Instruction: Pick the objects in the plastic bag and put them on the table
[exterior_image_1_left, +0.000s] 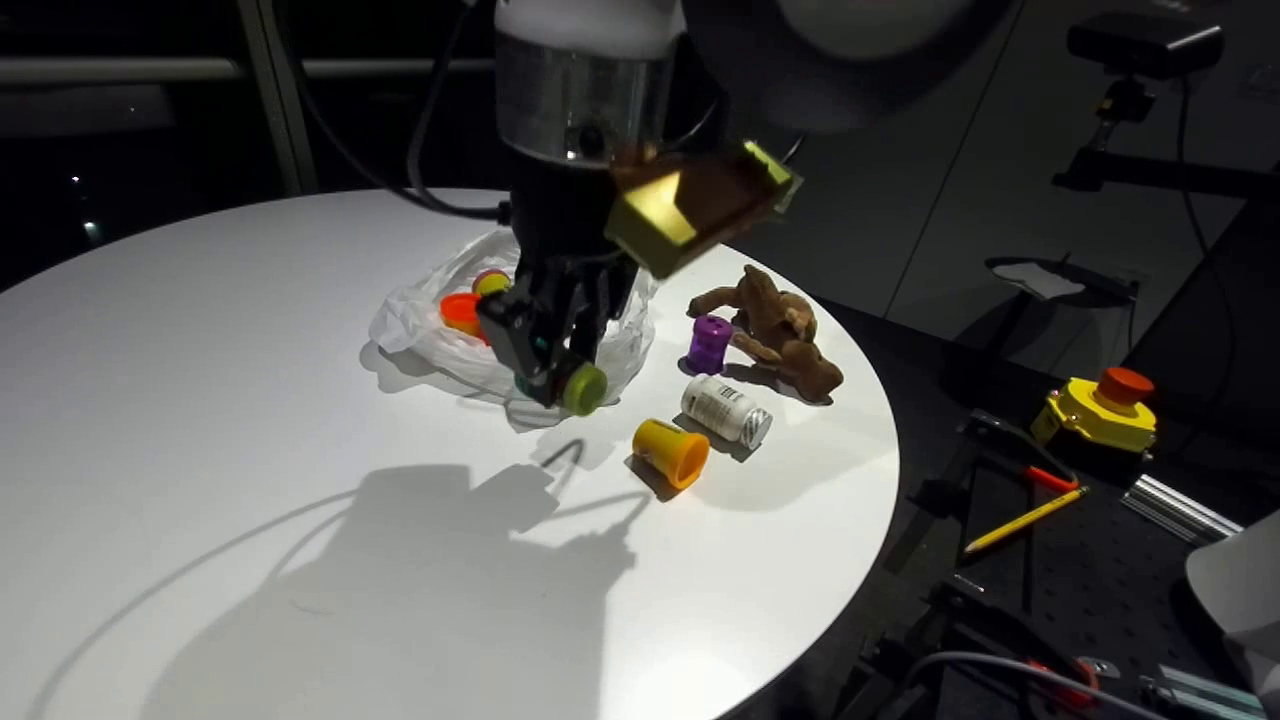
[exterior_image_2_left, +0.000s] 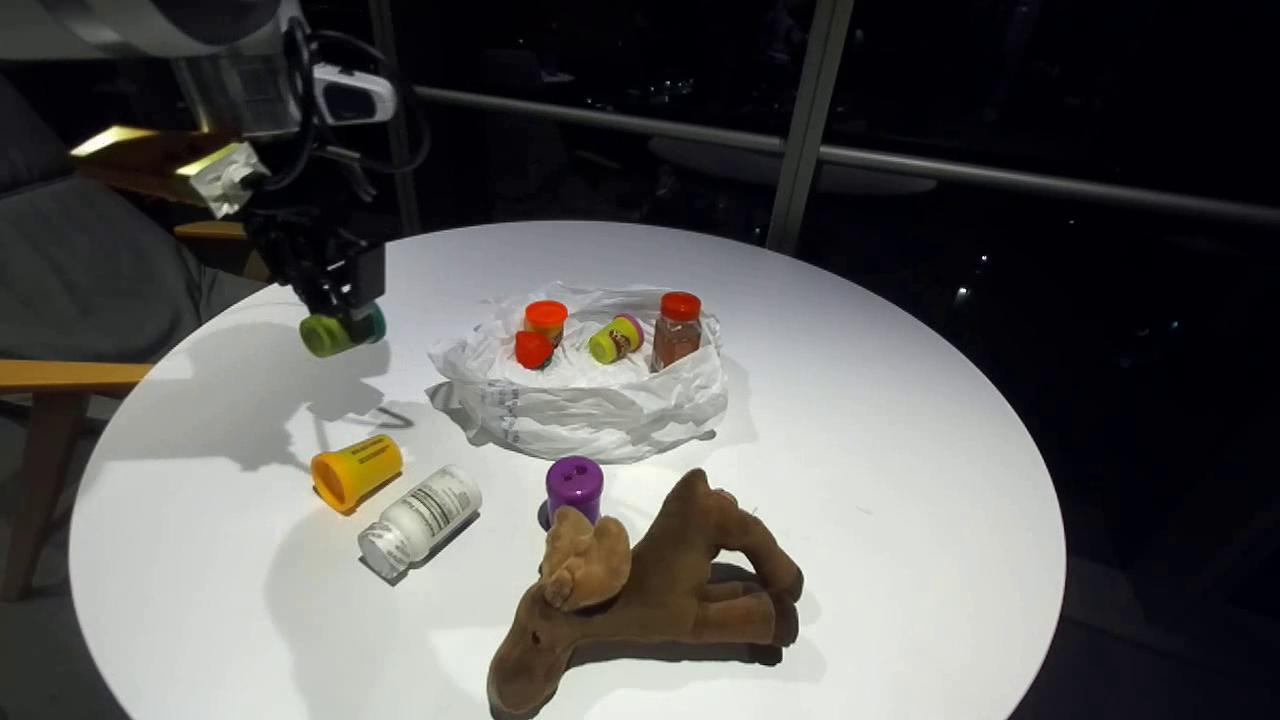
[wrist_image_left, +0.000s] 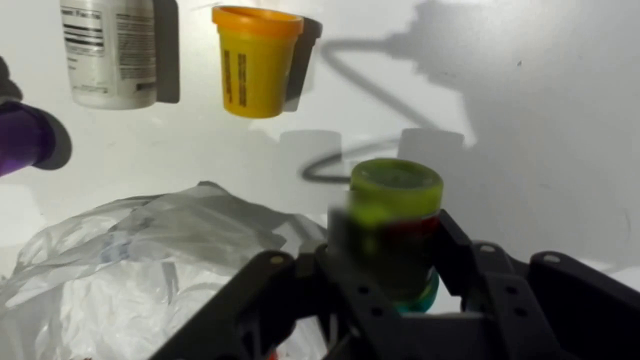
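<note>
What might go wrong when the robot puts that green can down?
It might roll: the green can is round and held sideways in the gripper. It could drop and bounce if let go now, because it hangs above the table. And the yellow can lies on its side, so a bump might set it rolling too.

dark windows (exterior_image_2_left: 1050, 90) | metal rail (exterior_image_2_left: 600, 118) | dim grey wall (exterior_image_1_left: 880, 215) | wood-armed grey chair (exterior_image_2_left: 85, 235)
</note>
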